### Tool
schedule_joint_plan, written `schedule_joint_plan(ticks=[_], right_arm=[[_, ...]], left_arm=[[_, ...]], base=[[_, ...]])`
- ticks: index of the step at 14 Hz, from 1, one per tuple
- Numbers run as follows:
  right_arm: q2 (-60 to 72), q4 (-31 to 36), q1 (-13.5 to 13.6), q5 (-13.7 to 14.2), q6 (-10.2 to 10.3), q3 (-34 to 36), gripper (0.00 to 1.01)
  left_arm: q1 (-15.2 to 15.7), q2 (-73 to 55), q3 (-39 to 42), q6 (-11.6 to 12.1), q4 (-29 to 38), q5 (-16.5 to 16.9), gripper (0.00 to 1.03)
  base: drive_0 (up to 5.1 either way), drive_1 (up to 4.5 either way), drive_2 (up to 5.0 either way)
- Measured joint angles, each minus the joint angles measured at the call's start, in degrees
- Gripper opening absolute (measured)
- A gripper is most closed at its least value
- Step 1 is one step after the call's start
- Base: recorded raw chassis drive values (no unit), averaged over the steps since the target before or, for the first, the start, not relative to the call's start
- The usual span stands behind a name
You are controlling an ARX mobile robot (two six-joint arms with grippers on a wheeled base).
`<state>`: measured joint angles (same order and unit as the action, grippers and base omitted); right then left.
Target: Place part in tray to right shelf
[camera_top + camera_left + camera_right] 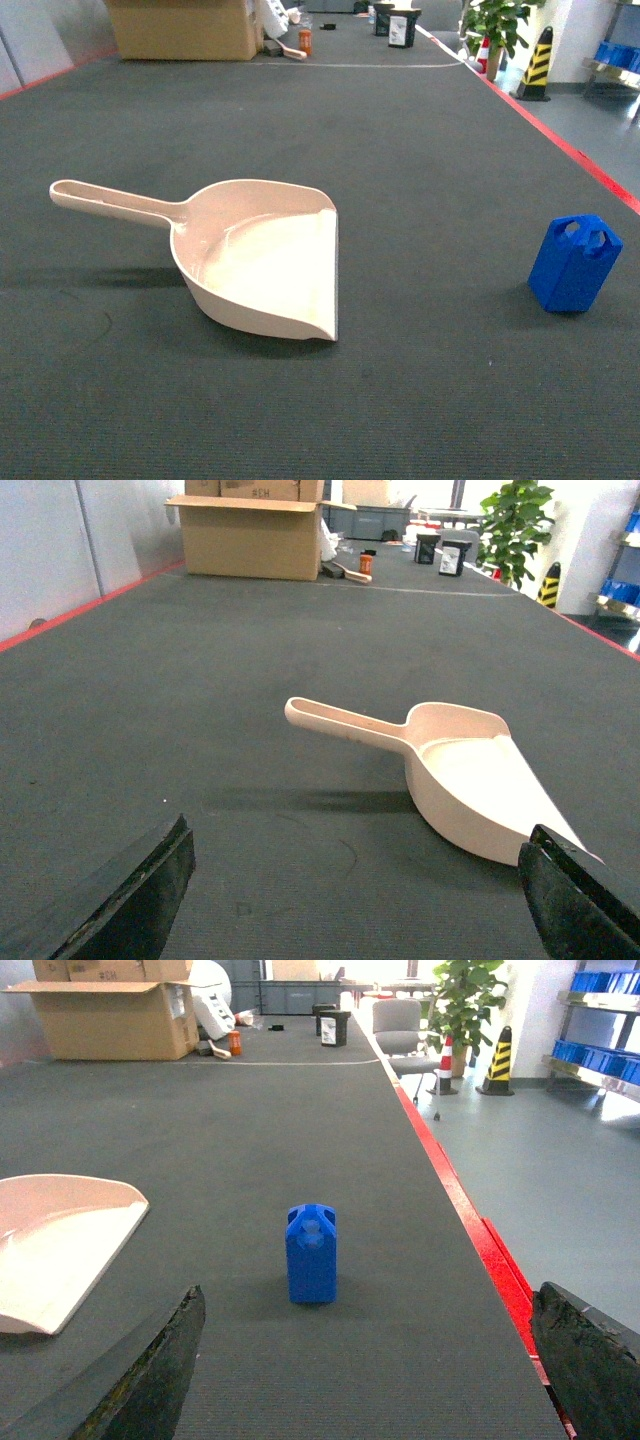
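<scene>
The cream tray (262,258) lies flat on the dark mat, its handle pointing left and its wide mouth facing right; it is empty. The small blue part (573,264) stands upright far to its right, near the red border line. No gripper shows in the head view. My left gripper (355,880) is open, low over the mat, with the tray (465,785) ahead and to its right. My right gripper (365,1350) is open too, with the part (312,1254) standing a short way ahead of it, slightly left of centre. The right shelf is in view.
A red line (590,165) edges the mat on the right, with grey floor beyond. Far back stand a cardboard box (185,28), small black bins (402,28), a potted plant (500,25), a yellow-black cone (537,65) and an office chair (400,1028).
</scene>
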<state>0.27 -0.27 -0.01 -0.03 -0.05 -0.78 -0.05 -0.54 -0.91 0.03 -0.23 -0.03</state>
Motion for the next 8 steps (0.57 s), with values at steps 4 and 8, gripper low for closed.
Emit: schedule_joint_plan(ticks=[4, 8], right_arm=[[0.0, 0.0, 0.0, 0.0, 0.0, 0.0, 0.98], [0.0, 0.0, 0.0, 0.0, 0.0, 0.0, 0.98]], left_arm=[[0.0, 0.0, 0.0, 0.0, 0.0, 0.0, 0.98], [0.0, 0.0, 0.0, 0.0, 0.0, 0.0, 0.98]], base=[[0.0, 0.0, 0.0], [0.0, 0.0, 0.0]])
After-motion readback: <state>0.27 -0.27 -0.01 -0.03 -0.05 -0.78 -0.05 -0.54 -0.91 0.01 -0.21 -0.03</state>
